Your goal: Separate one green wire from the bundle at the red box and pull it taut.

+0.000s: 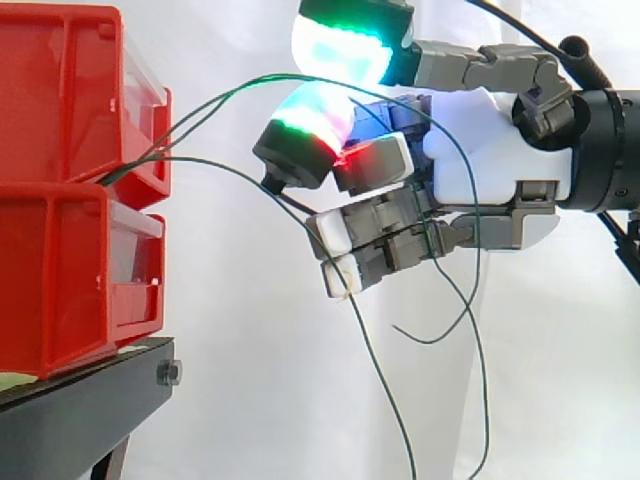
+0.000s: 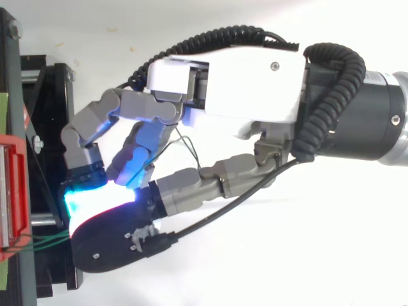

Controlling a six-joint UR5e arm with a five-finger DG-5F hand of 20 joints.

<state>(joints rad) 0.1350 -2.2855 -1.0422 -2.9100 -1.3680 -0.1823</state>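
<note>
Sideways on, two stacked red bins (image 1: 62, 200) sit on a black stand (image 1: 85, 410) at the left. Green wires (image 1: 255, 81) leave the gap between the bins and run right, slack. One arcs up over a glowing pad and across the palm; another sags below the lower fingertips (image 1: 338, 278). The hand (image 1: 480, 150) is closed loosely, its fingers curled round the wires.

From above, the hand (image 2: 242, 83) reaches toward the stand (image 2: 51, 95). Its curled fingers (image 2: 137, 105) enclose thin wire strands. The green wires (image 2: 39, 241) fan out from the red bin (image 2: 13, 191).
</note>
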